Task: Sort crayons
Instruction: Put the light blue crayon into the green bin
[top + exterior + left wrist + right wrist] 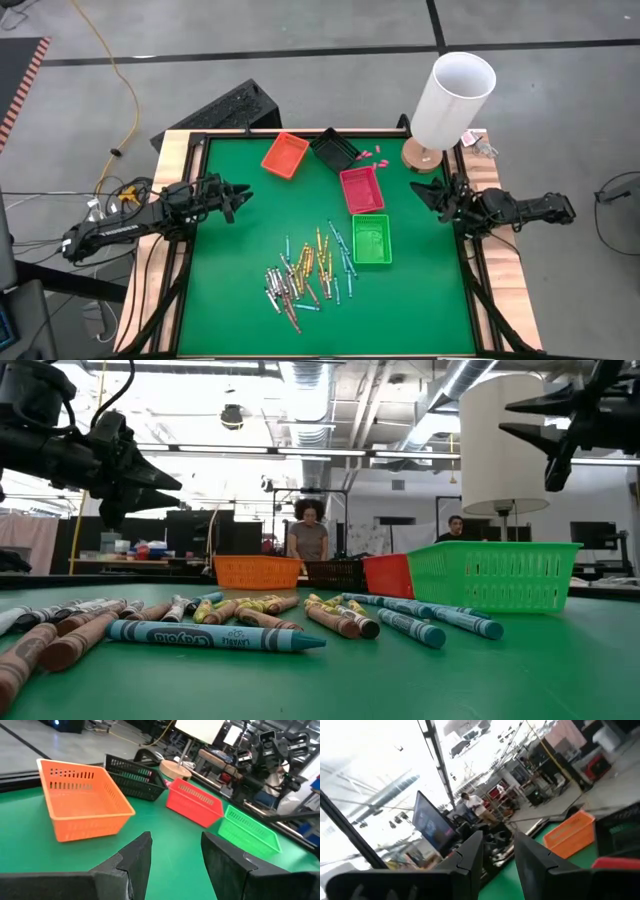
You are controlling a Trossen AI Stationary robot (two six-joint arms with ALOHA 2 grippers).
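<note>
both jaws stood parted and held nothing: the left gripper (243, 192) hung well left of the green tray (371, 240), the right gripper (421, 190) just right of it, above the tabletop (230, 290). the crayons (305, 275) lay in a loose heap just left of that tray.

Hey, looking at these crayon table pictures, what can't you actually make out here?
- Crayons, high view: too small to count or sort exactly by colour; they overlap in the pile.
- Green tray, high view: what lies inside is too faint to tell.
- Black tray, low view: mostly hidden between the orange tray and red tray.
- Crayons, both wrist views: out of frame.
- Lamp, low view: its base is hidden behind the green tray.
</note>
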